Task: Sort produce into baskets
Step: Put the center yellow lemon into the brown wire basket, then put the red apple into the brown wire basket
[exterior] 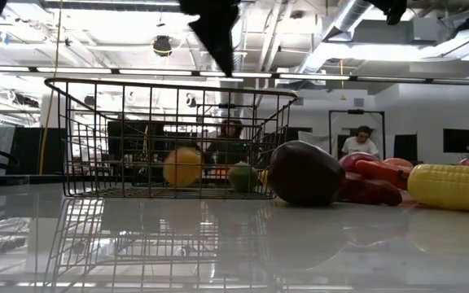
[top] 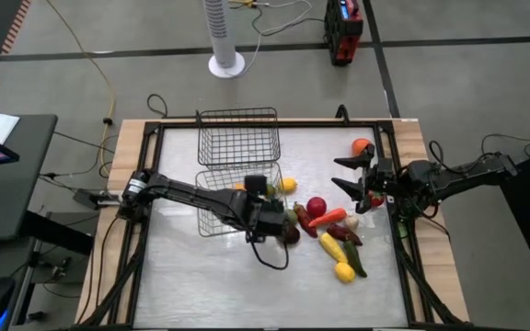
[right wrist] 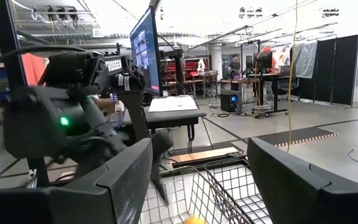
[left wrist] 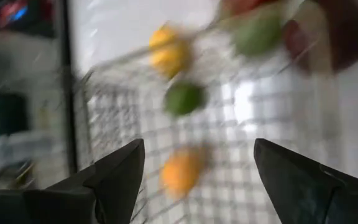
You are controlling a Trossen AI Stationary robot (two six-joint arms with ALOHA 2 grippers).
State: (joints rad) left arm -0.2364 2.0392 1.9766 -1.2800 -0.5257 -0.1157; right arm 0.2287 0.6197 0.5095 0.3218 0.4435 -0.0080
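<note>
Two wire baskets stand on the table: one at the far middle, one nearer, which the low view shows holding an orange and a green fruit. My left gripper hangs open and empty above the near basket's right part; its wrist view looks down on the mesh and blurred fruit. Loose produce lies right of it: a dark brown piece, a red apple, a carrot, corn, a lemon. My right gripper is open and empty at the table's right side.
An orange lies at the far right near my right gripper, and another lemon lies just right of the near basket. A dark chili lies beside the corn. A black frame borders the table. The nearest strip of the table is bare.
</note>
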